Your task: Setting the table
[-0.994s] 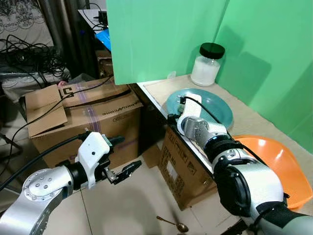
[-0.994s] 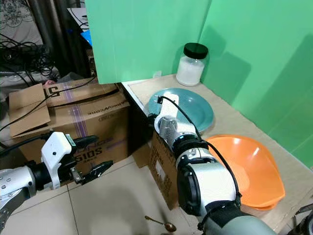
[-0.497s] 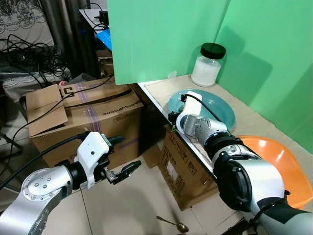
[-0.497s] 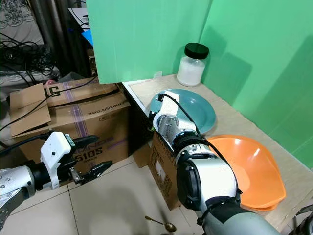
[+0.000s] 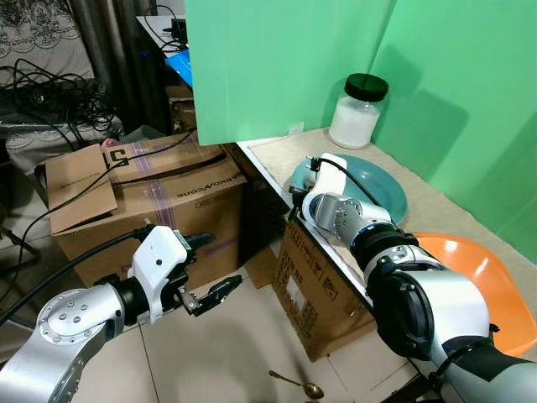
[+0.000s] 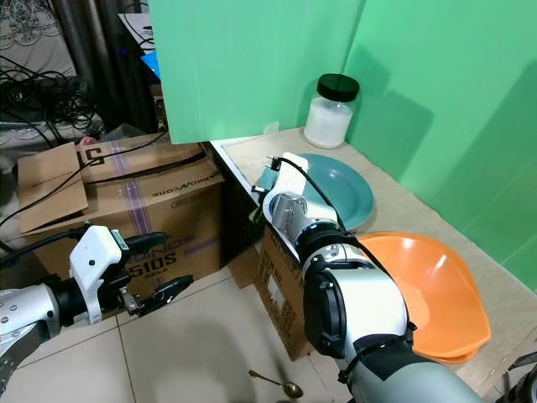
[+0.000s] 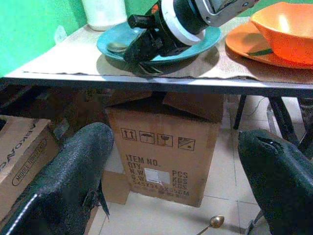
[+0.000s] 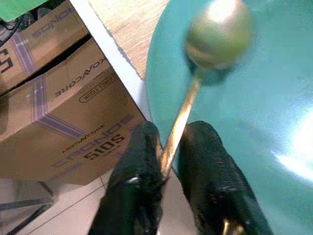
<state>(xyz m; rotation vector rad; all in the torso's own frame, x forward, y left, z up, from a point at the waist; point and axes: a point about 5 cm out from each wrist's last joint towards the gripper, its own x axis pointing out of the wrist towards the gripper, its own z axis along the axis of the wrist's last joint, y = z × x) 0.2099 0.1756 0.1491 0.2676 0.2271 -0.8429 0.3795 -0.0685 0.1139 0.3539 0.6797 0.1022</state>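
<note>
Right gripper pinching spoon by handle tip over teal plate; could swivel or slip; left gripper spread, empty.

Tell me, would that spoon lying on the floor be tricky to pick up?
Probably. The spoon on the floor looks thin, flat and shiny, so the fingers may slip off it. Pushed, it would likely slide or spin on the smooth tiles. It looks stiff and light.

Two black fingers spread apart high over tiled floor, framing a printed cardboard box under the table, with right gripper reaching onto a teal plate beside an orange bowl.
</note>
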